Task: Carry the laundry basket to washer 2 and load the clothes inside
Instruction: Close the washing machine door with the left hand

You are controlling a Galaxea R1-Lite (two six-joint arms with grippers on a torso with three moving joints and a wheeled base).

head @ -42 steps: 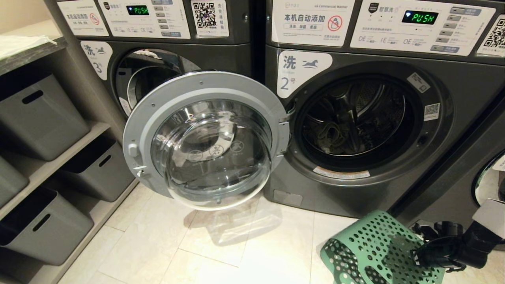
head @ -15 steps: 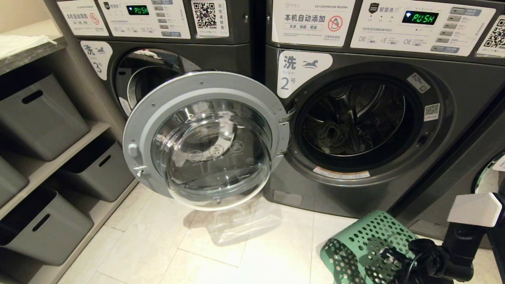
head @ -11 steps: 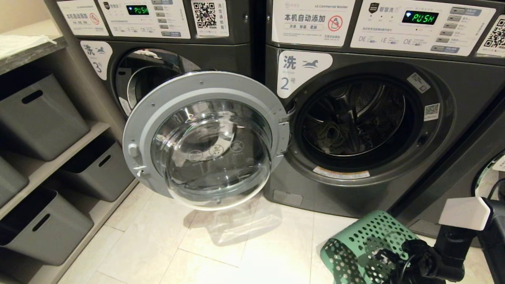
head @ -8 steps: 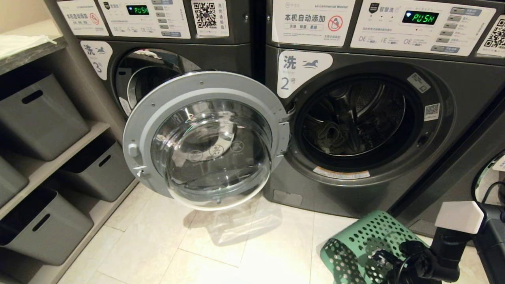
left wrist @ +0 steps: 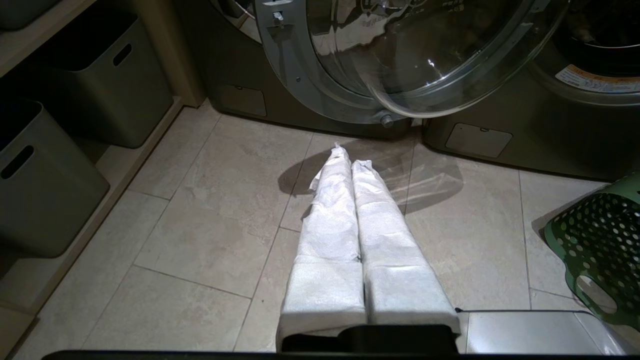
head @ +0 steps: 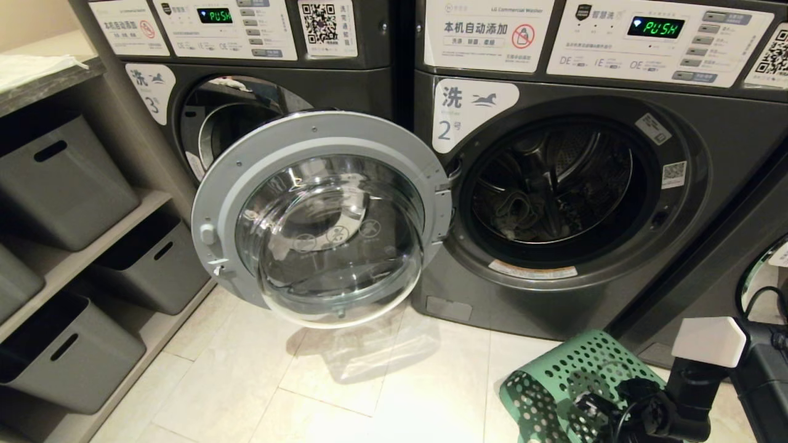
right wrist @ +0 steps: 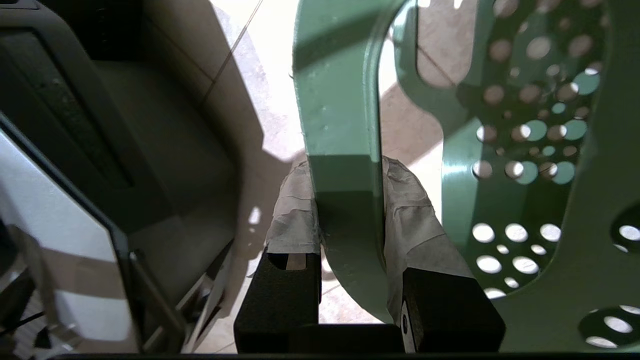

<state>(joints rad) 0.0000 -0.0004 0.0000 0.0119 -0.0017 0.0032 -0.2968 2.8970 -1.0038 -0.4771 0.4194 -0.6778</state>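
Observation:
The green laundry basket (head: 554,375) lies tipped on the floor tiles in front of washer 2 (head: 474,114), at the lower right of the head view. My right gripper (right wrist: 345,170) is shut on the basket's rim (right wrist: 340,100) beside a handle cut-out, one taped finger on each side of it. Washer 2's round door (head: 320,215) stands swung wide open to the left. A crumpled greyish cloth (head: 514,209), seemingly the clothes, lies in its drum. My left gripper (left wrist: 350,157) hangs shut and empty above the floor, out of the head view.
Washer 3 (head: 151,92) stands left of washer 2, partly behind the open door. Grey storage bins (head: 61,178) fill shelves at the far left. Another machine's door (head: 760,283) shows at the right edge. Pale floor tiles (head: 258,381) stretch before the washers.
My right arm has slid left over the basket. The basket, the washer door and the left gripper have stayed put.

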